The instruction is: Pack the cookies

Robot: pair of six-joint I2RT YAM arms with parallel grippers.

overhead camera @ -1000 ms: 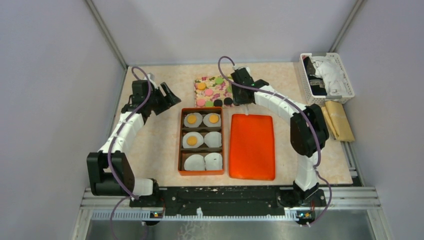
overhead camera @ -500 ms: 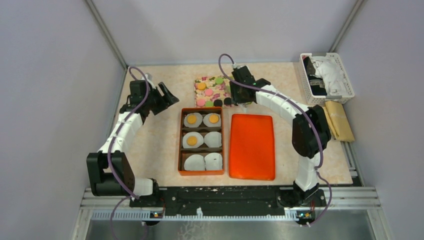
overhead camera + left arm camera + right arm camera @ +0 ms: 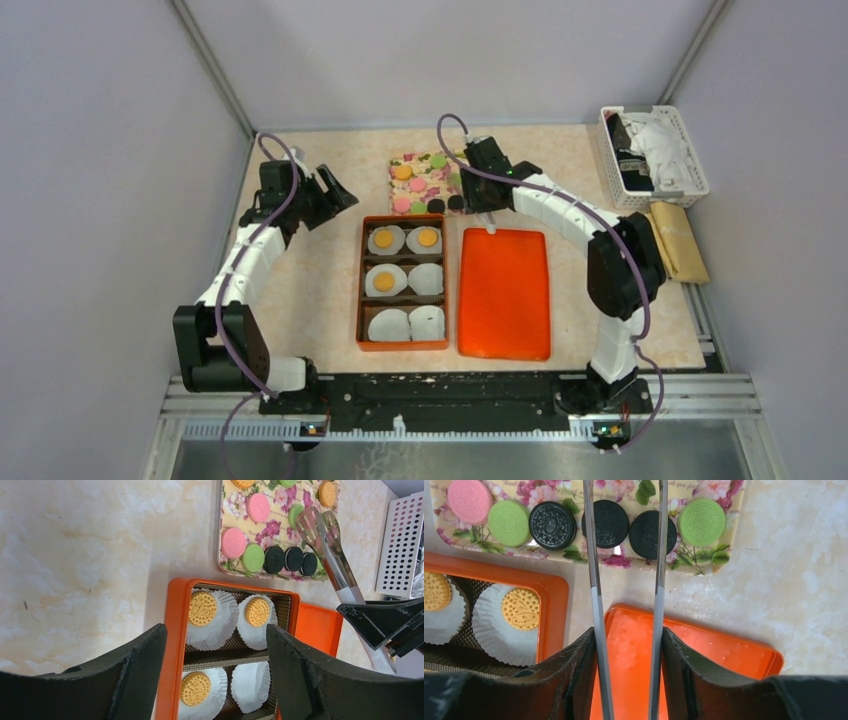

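Observation:
Cookies (image 3: 425, 180) in pink, green, orange and black lie on a floral tray (image 3: 724, 540). Three black cookies (image 3: 552, 525) sit in a row on the near edge of the tray. My right gripper (image 3: 628, 632) is shut on metal tongs (image 3: 594, 580). The two tong arms reach over the tray and straddle the middle black cookie (image 3: 612, 524). Three orange cookies (image 3: 202, 608) rest in white paper cups in the orange box (image 3: 361, 280). My left gripper (image 3: 215, 630) is open and holds nothing. It hovers left of the box's far end.
An orange lid (image 3: 505, 295) lies right of the box, under my right wrist. A white basket (image 3: 655, 150) with cloths stands at the back right, with a tan pouch (image 3: 678, 240) beside it. Grey walls enclose the table.
My right gripper has drawn back a little toward the lid with the tongs and squeezed them slightly narrower. The left arm has not moved.

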